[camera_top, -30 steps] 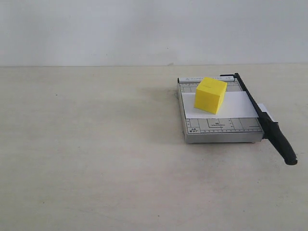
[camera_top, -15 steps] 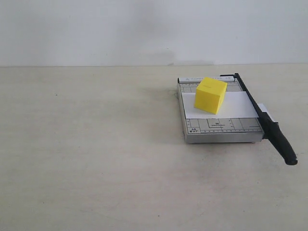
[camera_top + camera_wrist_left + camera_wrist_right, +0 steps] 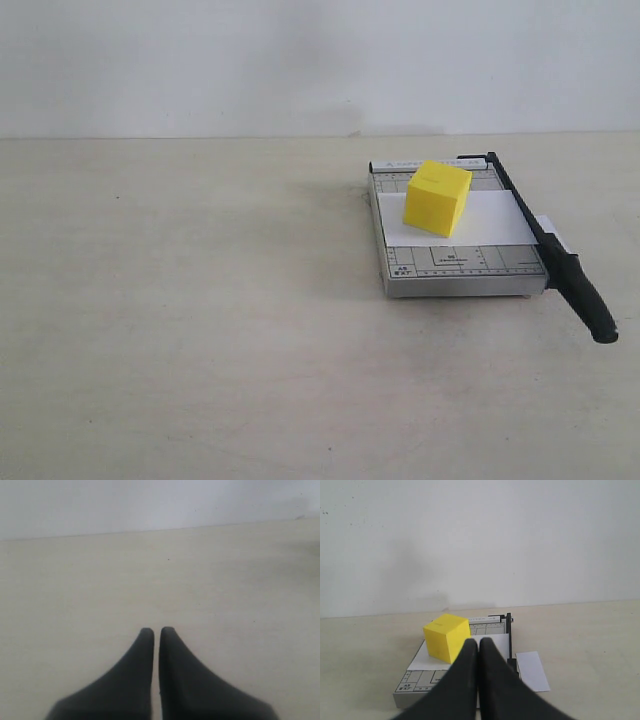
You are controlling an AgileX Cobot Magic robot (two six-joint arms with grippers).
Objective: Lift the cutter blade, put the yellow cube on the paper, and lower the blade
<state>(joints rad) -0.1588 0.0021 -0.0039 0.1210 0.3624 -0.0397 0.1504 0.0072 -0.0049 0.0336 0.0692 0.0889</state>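
Above the table (image 3: 75, 580), left gripper (image 3: 156, 630) and right gripper (image 3: 478, 641) closed, empty.

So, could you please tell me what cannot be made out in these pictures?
Exterior view: both arms are out of frame; trimmer print too small to read.
Right wrist view: right tool hides the blade's handle and part of the paper.
Left wrist view: only left tool and table; trimmer outside the frame.

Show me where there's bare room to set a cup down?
Everywhere on the table left of the paper cutter, and in front of it. Crowded only at the cutter: cube on its paper, black handle sticking out in front.
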